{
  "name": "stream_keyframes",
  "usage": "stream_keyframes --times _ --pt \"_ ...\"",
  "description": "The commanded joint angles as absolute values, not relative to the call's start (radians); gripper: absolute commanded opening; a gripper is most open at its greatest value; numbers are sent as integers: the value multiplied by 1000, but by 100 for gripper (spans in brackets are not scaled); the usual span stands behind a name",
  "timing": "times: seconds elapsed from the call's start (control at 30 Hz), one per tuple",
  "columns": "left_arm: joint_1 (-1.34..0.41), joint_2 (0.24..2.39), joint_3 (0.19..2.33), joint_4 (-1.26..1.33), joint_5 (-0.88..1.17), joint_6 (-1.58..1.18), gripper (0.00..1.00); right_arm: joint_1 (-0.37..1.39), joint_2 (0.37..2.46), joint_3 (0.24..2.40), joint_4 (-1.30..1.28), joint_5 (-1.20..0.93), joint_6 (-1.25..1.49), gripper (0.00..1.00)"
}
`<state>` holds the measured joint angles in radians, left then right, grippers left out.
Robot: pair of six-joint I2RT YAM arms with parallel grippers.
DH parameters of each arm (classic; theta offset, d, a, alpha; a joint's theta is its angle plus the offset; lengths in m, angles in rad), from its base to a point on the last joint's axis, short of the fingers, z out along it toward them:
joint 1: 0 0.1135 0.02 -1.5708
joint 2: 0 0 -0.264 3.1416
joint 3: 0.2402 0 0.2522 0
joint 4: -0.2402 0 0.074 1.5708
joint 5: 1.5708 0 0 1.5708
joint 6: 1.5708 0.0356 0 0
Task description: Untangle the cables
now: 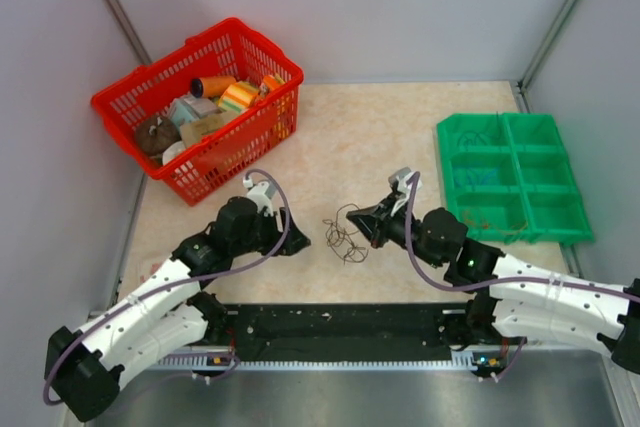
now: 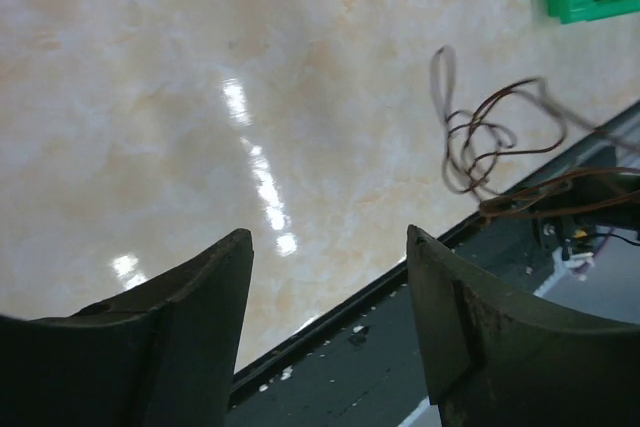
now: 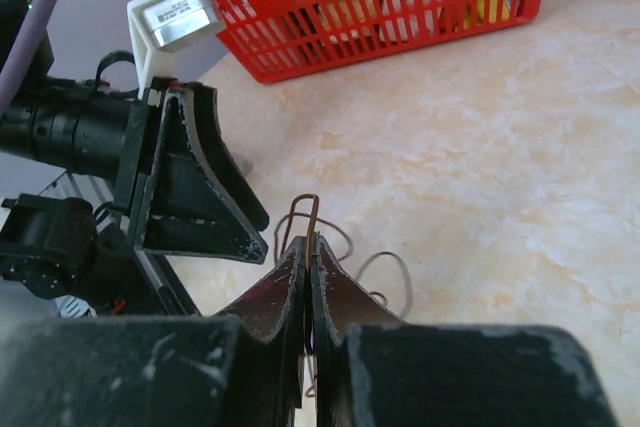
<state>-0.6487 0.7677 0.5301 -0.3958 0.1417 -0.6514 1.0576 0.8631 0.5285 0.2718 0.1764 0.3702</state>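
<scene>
The cables point(image 1: 345, 232) are a small tangle of thin dark brown wires hanging in loose loops above the beige table, between my two grippers. In the left wrist view the cables point(image 2: 485, 142) lie ahead to the right. My right gripper point(image 1: 372, 224) is shut on a loop of the cables point(image 3: 308, 215), which sticks up between the closed fingertips point(image 3: 292, 252) of the right gripper point(image 3: 309, 244). My left gripper point(image 1: 297, 241) is open and empty, just left of the tangle, raised over the table, in from its near edge; its spread fingers point(image 2: 215, 277) frame bare table in its own view.
A red basket point(image 1: 170, 87) of spools and small items stands at the back left. A green compartment tray point(image 1: 565, 182) with some wires sits at the right. A black strip point(image 1: 340, 325) runs along the near edge. Grey walls enclose the table.
</scene>
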Motion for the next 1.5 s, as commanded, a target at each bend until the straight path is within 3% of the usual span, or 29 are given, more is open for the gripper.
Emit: stream_keyframes --times 0.0,0.27,0.4,0.53,0.7,0.9,1.13,1.27,1.47 --pt "-644 776 548 -192 340 -658 69 1049 844 532 230 129 371 0" --pt "-646 680 574 -224 347 -667 80 1051 865 537 245 87 362 0" --pt "-646 606 552 -236 289 -731 76 1051 885 548 262 72 354 0" --pt "-646 623 575 -360 177 -1012 74 1049 899 560 258 66 351 0" --pt "-647 728 563 -302 300 -1286 73 1049 896 555 262 58 363 0" --pt "-647 819 548 -223 356 -1434 70 1049 891 549 264 52 371 0" --pt "-646 917 447 -9 517 -1569 50 1051 896 551 281 54 370 0" --pt "-646 949 400 87 526 -1600 43 1051 907 558 284 46 371 0" --pt "-643 959 356 176 497 -1562 11 1052 894 558 265 58 368 0"
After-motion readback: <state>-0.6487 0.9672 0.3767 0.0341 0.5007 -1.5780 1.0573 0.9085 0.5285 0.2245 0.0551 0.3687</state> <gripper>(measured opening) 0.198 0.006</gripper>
